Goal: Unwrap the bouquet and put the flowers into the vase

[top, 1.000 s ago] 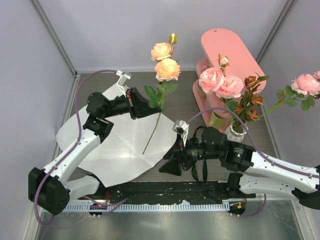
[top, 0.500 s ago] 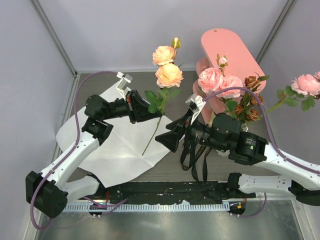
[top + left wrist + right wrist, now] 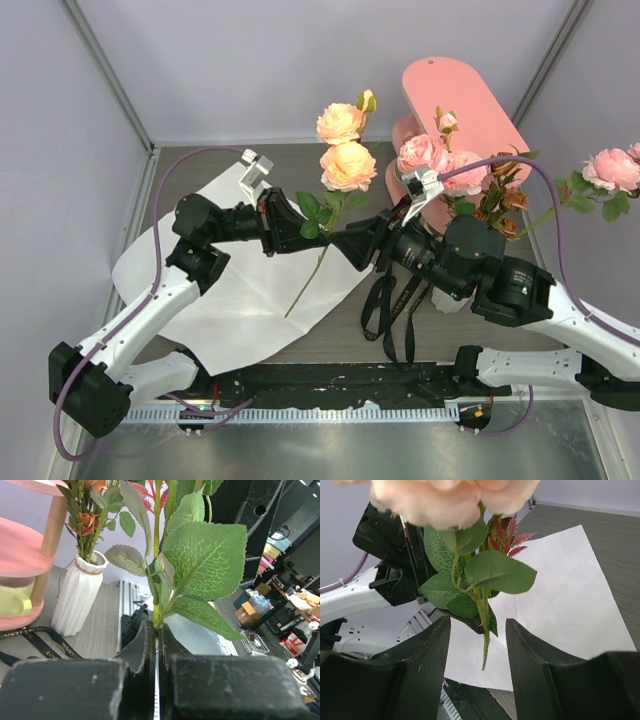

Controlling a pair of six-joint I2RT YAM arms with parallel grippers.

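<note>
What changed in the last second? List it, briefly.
The right pincer swung up and away from the base rail, its open jaws now straddling the peach rose stem. The left pincer, staying shut on that stem, carried it slightly right. Vase, paper unmoved.

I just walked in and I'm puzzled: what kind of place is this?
Probably a robotics test lab: two robot arms bolted to a table, inside a plain-walled booth, handling fake roses near a white vase.

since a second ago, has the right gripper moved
Yes. The right gripper has swung away from the black base rail, toward the pink shelf, up to the peach rose stem.
</note>
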